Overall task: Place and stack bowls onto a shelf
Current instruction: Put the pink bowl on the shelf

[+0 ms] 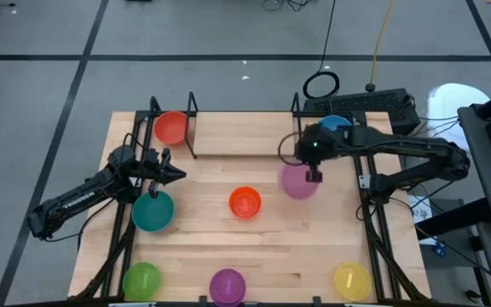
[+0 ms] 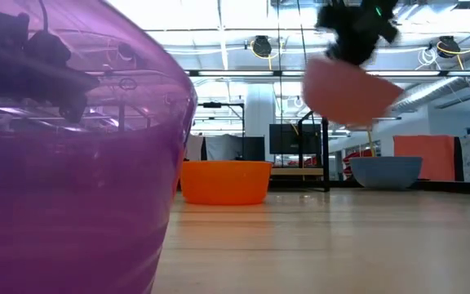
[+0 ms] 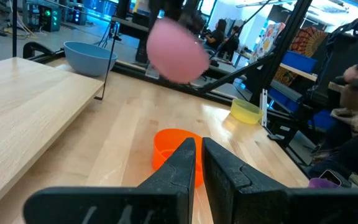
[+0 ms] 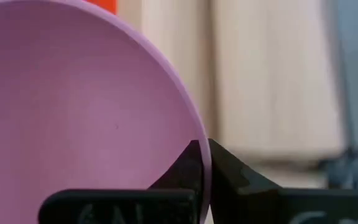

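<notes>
the right jaws [image 1: 314, 176] are clamped on the rim of the pink bowl [image 1: 297, 182], holding it tilted in the air above the counter [image 1: 314, 239], with the blue bowl [image 1: 335, 124] on the counter [image 1: 228, 136] just beyond. the left jaws [image 1: 176, 175] are closed together and empty, the teal bowl [image 1: 152, 211] just beside them and the orange bowl [image 1: 245, 203] farther ahead of their tips.

the right arm reaches in from the table's right edge, elbow bent, wrist pointing toward the middle. the right gripper [image 1: 314, 176] is raised above the board, its fingers [image 4: 194, 163] pinched on the rim of the pink bowl [image 1: 297, 182]. the left arm stretches in from the left edge, low. the left gripper [image 1: 176, 175] has its fingers [image 3: 185, 163] nearly together, holding nothing.
</notes>
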